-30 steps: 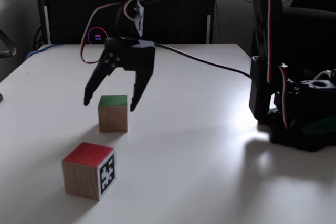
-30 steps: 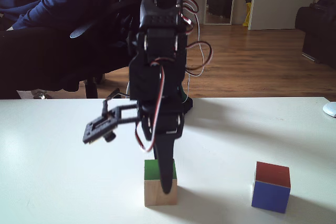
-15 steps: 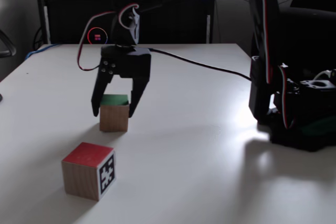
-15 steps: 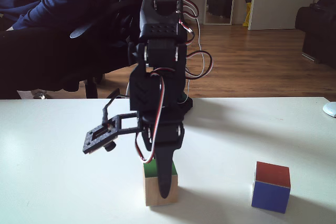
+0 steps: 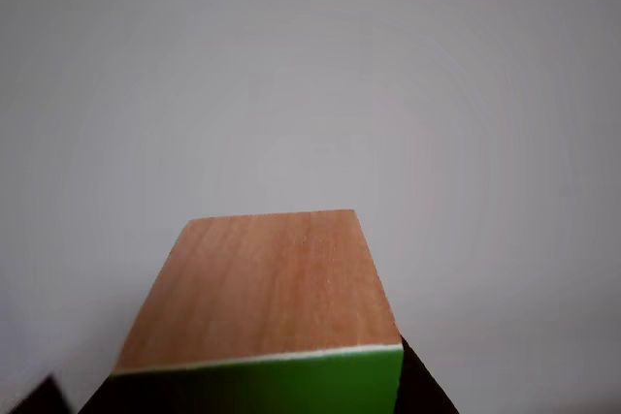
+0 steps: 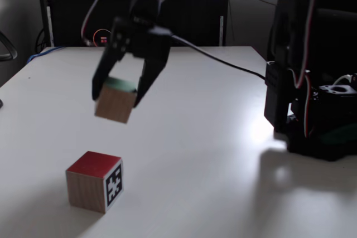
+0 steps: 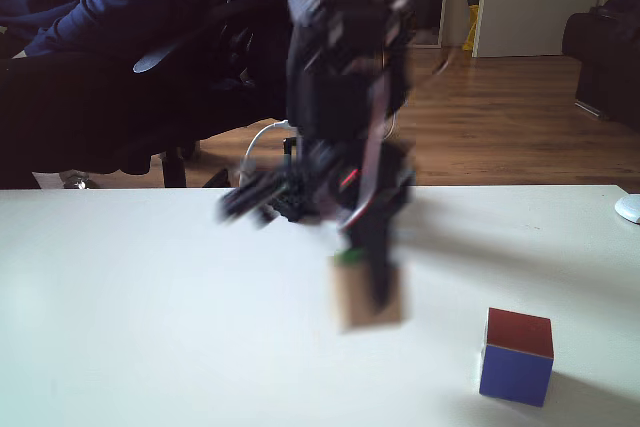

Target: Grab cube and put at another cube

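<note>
A black robot arm is holding the cube [image 6: 115, 103] in the air above a white surface [image 6: 195, 154]. The gripper [image 6: 120, 90] is clamping it from both sides, one finger on each opposite wooden face, with the green face turned up toward the wrist. The cube is hanging slightly tilted, clear of the surface, judged to be so that it can be carried across without dragging. In a fixed view from the opposite side, the arm and the held cube [image 7: 368, 292] are motion-blurred. The close-up view is showing the cube's [image 5: 267, 283] wooden side, a thin white edge, and a strip of green at the bottom, with bare surface beyond.

The another cube [image 6: 95, 180], red on top with a black-and-white marker on one side, is resting on the surface, below and nearer the camera than the held one, well apart from it. From the opposite side it [image 7: 516, 355] is sitting to the right of the gripper and is showing a blue face.

There are two cubes in all, one arm, and one gripper. A seated person [image 7: 60, 7] in dark blue is visible behind the surface.
</note>
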You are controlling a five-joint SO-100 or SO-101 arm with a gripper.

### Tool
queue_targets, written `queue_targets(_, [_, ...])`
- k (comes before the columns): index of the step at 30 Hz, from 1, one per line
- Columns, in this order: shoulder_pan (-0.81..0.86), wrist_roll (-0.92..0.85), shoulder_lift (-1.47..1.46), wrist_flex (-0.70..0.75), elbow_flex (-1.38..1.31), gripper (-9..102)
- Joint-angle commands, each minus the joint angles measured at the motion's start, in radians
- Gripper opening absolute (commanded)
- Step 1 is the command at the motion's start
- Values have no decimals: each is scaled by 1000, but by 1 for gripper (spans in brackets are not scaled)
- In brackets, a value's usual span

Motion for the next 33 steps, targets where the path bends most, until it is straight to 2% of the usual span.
queue_targets(1, [-106,51,98,8,-8,14])
queue_targets(6, [-256,126,67,9,-40,14])
queue_targets(12, [-347,187,-38,15,-140,14])
queue_targets(23, [-328,206,-218,72,-347,15])
queue_targets(33, [-295,189,-302,80,-417,15])
